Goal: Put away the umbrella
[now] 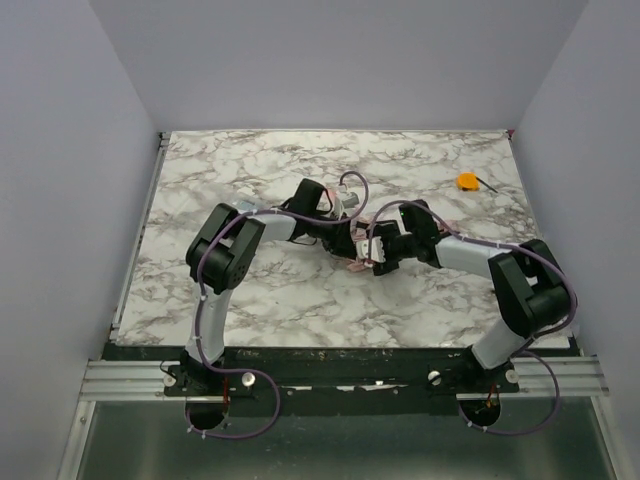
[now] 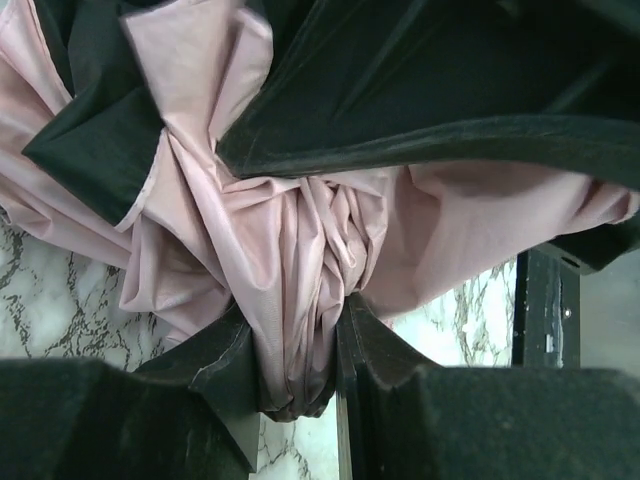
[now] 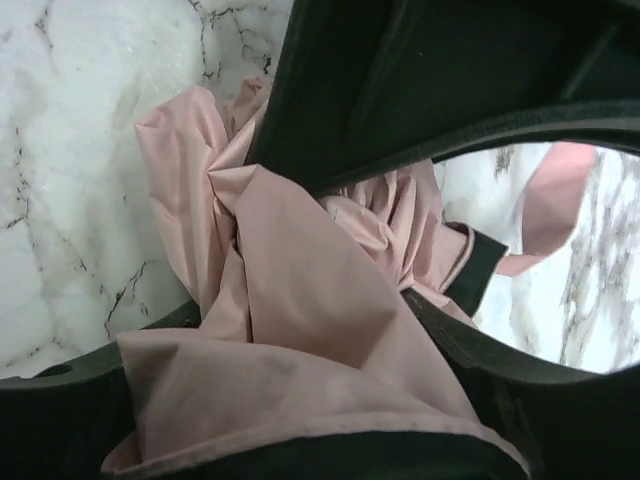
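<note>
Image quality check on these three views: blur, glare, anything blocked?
Left wrist: umbrella fabric sharp and evenly lit; its own black fingers and other dark parts crowd the edges, nearly detail-less. Right wrist: fabric slightly soft, marble table bright, close to washed out. Top external: soft even light, no glare, faint shadows; arms hide most of the umbrella.

On my feed I see a pale pink umbrella (image 2: 300, 260) with black underside, a white marble table (image 1: 260, 300) veined grey, an orange object (image 1: 467, 181) at the upper right, and black-and-white arms (image 1: 225, 250).
</note>
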